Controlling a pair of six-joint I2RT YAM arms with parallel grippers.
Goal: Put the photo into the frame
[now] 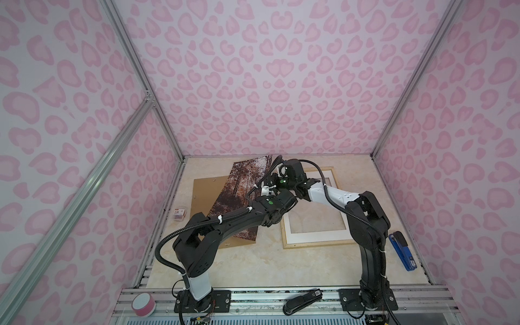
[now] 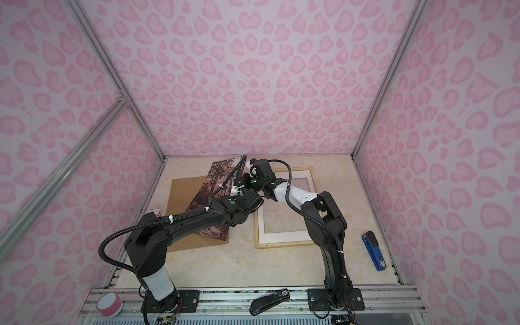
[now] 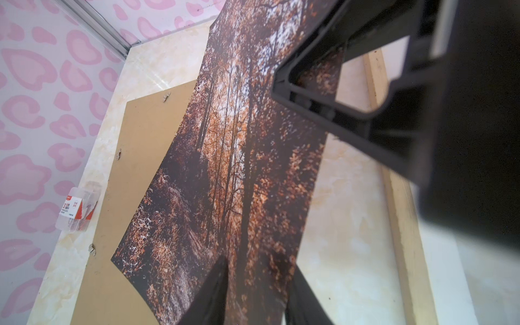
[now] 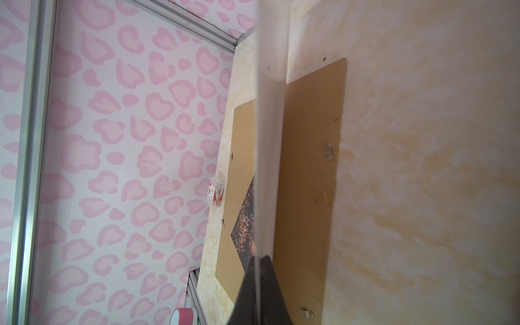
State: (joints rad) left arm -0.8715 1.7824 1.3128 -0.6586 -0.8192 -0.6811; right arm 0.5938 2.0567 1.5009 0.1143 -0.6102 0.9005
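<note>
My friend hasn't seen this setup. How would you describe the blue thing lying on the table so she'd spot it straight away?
Find the marbled table, then look along its right edge, past the pale wooden frame. The blue stapler lies there, black-topped. The only similar thing, a black stapler, sits on the front metal rail instead.

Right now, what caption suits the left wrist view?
Right gripper holds the photo tilted over the backing board, beside the frame.
</note>
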